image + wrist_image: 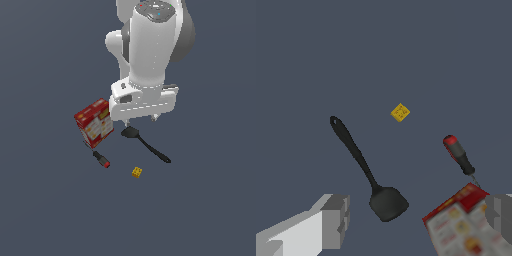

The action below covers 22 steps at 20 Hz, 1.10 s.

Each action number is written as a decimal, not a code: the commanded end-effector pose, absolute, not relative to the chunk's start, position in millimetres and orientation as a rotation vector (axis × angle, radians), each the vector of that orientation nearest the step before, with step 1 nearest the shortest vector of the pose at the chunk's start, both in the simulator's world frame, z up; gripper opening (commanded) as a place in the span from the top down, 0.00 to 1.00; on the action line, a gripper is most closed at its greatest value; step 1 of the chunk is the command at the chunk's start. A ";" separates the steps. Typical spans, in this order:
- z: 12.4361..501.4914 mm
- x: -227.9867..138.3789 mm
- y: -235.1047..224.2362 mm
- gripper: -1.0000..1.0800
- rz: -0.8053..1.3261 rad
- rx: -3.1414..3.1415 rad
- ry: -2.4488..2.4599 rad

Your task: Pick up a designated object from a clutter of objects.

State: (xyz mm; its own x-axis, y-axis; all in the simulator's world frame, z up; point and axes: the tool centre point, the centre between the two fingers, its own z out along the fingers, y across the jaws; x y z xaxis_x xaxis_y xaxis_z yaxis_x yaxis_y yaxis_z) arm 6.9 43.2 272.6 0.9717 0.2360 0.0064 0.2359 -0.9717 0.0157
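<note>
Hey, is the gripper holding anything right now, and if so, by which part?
Nothing is held. The gripper is open above the black spatula, its fingers apart and touching nothing.

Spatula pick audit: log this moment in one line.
phase: approach | end effector: open, above spatula head | spatula: lying flat, ungrasped | red box: beside head

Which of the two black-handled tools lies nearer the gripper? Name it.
The all-black long-handled spatula: its flat head lies just below the gripper, while the short black red-tipped tool lies farther off, past the red-and-yellow printed box.
</note>
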 end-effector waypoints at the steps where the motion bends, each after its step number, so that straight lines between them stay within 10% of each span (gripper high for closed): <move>1: 253.6 5.2 47.4 0.04 0.010 3.091 0.450; 22: 83.9 -54.8 91.7 0.04 -0.001 2.877 1.245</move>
State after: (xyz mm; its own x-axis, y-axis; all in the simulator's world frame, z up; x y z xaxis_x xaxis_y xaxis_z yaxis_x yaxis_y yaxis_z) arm -50.5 89.5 90.7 0.7037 0.7105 -0.0055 0.7105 -0.7037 0.0071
